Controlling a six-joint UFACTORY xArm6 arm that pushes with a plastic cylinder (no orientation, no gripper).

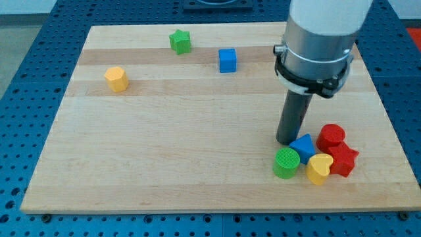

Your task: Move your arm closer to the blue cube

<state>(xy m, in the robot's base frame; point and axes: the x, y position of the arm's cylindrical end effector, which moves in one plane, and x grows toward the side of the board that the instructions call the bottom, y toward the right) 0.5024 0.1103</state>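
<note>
The blue cube point(227, 60) sits near the view's top, a little right of centre, on the wooden board point(164, 145). My tip point(287, 141) rests on the board at the lower right, well below and to the right of the blue cube. It stands right beside a blue triangular block point(303, 147) and just above a green cylinder point(287, 162).
A cluster lies by my tip: a red cylinder point(331, 136), a red star block point(342, 160) and a yellow heart block point(320, 168). A green star block point(179, 41) sits at the top, a yellow hexagonal block point(116, 78) at the upper left.
</note>
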